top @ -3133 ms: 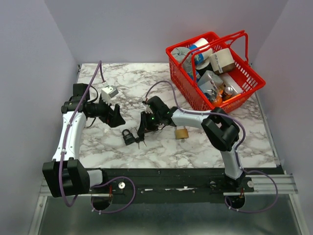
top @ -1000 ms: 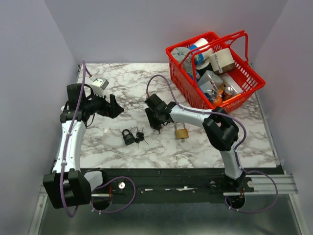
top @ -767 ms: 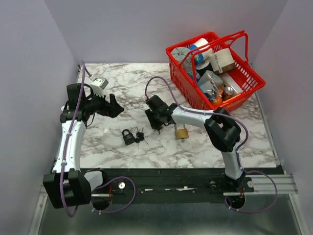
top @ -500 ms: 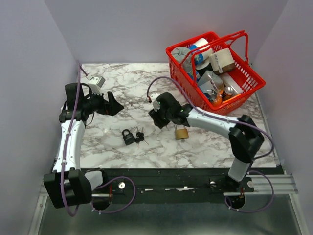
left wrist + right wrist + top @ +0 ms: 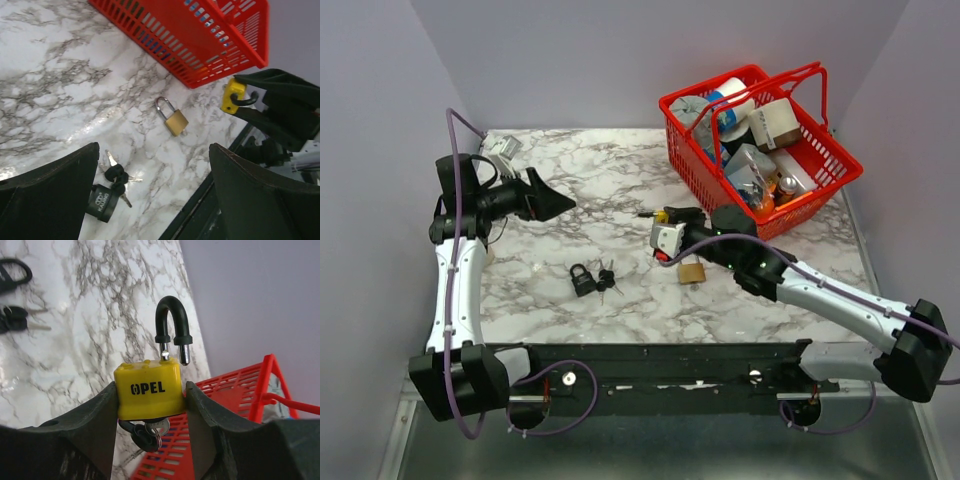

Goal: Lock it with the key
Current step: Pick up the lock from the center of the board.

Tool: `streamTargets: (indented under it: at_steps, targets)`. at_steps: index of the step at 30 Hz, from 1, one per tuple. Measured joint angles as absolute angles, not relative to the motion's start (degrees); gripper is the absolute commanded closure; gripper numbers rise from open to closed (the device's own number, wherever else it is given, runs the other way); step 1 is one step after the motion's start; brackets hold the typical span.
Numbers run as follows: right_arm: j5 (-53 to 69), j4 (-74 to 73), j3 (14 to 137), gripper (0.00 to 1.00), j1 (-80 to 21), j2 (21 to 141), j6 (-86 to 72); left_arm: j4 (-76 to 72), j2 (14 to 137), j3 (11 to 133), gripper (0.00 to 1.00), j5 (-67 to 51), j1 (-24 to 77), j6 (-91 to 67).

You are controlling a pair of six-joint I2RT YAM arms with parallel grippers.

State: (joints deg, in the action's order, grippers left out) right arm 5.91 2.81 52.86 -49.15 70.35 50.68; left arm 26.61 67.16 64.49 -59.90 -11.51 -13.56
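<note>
My right gripper [image 5: 151, 386] is shut on a yellow OPEL padlock [image 5: 148, 389] and holds it on its side above the table. The padlock's black shackle [image 5: 171, 320] is open, with one leg out of the body. A key [image 5: 159, 426] on a ring sits in the padlock's underside. From above, the yellow padlock [image 5: 662, 214] is at mid-table and my right gripper [image 5: 665, 228] is around it. My left gripper [image 5: 555, 203] hangs open and empty to the left. In its own view my left gripper [image 5: 152, 150] faces the yellow padlock [image 5: 233, 95].
A black padlock [image 5: 583, 280] with a bunch of keys [image 5: 606, 279] lies at the front of the marble table. A brass padlock [image 5: 692, 271] lies just under my right arm. A red basket [image 5: 670, 105] full of items stands at the back right.
My right arm has stretched out and turned its wrist, carrying the yellow padlock up and to the right. My left gripper has moved up, still open.
</note>
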Motion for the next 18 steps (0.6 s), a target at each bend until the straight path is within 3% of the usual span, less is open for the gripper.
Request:
streamTargets:
  at_steps: [8, 13, 18]
  targets:
    - [5.9, 10.0, 45.8, 1.00, -51.2, 65.4, 66.9, 23.4, 61.3, 58.4, 0.04, -67.4, -8.6, -24.6]
    - [5.9, 19.7, 42.4, 0.99, -52.7, 64.4, 73.6, 3.6, 59.2, 46.9, 0.05, -69.6, -3.5, -44.9]
    - [5.8, 30.5, 36.3, 0.99, -53.6, 66.1, 81.1, -9.6, 60.5, 44.0, 0.10, -69.4, 5.5, -57.3]
